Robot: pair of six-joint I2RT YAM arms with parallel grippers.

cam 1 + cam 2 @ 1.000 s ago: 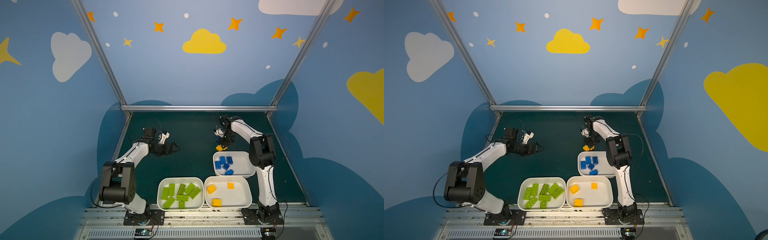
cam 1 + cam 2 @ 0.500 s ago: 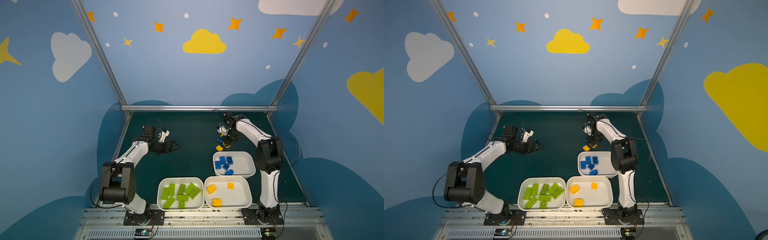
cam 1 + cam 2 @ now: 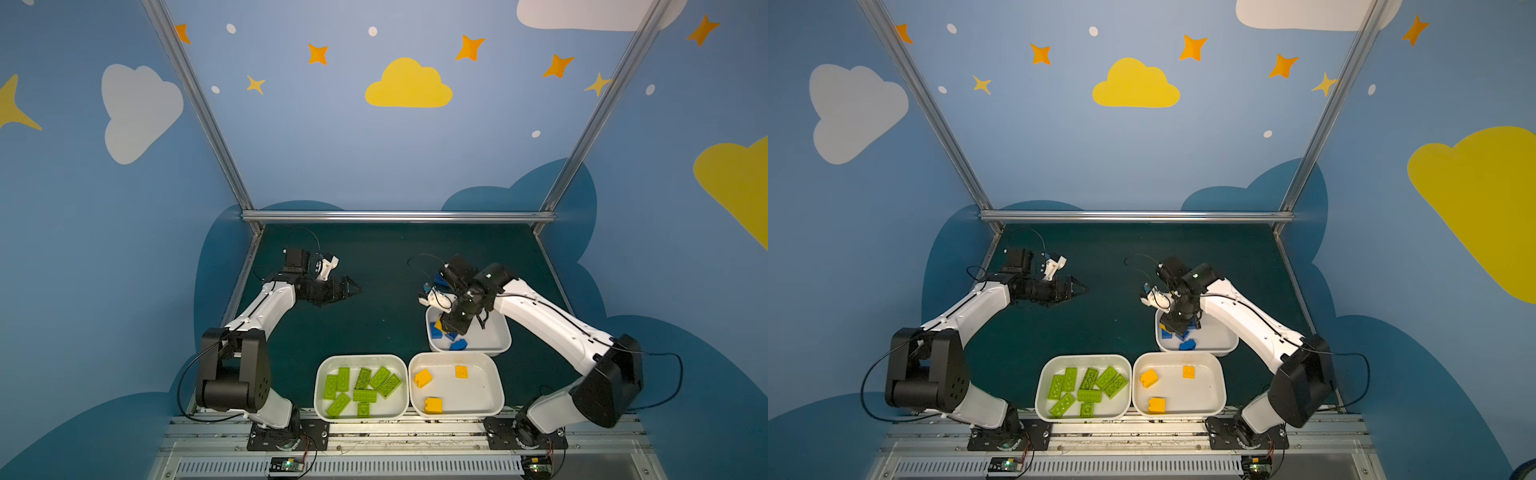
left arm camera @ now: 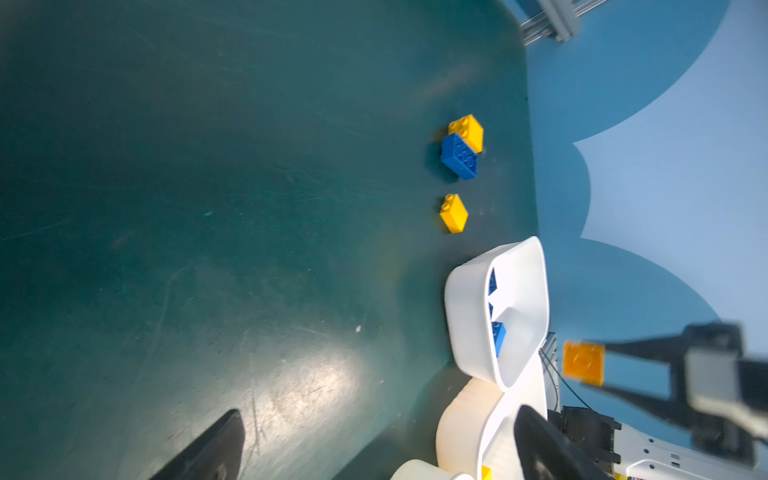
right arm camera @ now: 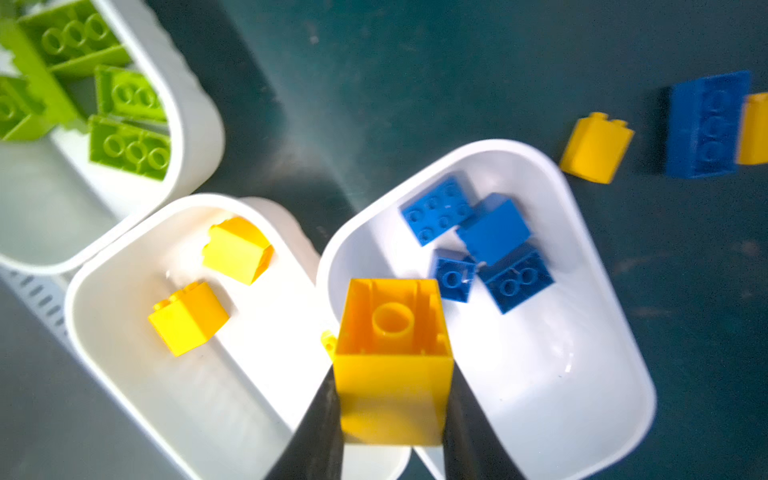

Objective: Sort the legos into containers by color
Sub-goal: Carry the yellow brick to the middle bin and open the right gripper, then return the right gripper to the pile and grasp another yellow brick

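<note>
Change since earlier frames: the right arm has been swung back from the far side of the mat (image 4: 208, 208), and the right gripper (image 5: 392, 386) is now found above the trays. The left arm is recorded as practically unmoved.
Right gripper: closed on the held yellow brick (image 5: 392, 332), which is clamped across two opposite smooth walls with its hollow underside turned to the wrist camera.
Position of load: carried in the air over the blue tray (image 5: 540, 395), just beside the rim it shares with the yellow tray (image 5: 249, 374).
Left gripper (image 3: 349, 287): jaws spread wide, nothing held, hovering over bare mat well apart from the trays.
Sorted stock: green bricks (image 3: 361, 395) are noted in the green tray (image 3: 392, 409), and three yellow ones in the yellow tray.
Outstanding: a lone yellow brick (image 4: 454, 213) is left on the mat. Beyond it lies a blue brick (image 4: 459, 157) touching a second yellow brick (image 4: 467, 131).
Risk, mis-sort: if the load is released before the shared rim is cleared, it would be dropped among the blue bricks.
Risk, slip: the smooth walls could be lost from the grip under a sharp swing.
Risk, collision: if the load is lowered too soon, a tray rim could be struck and the tray shifted.
</note>
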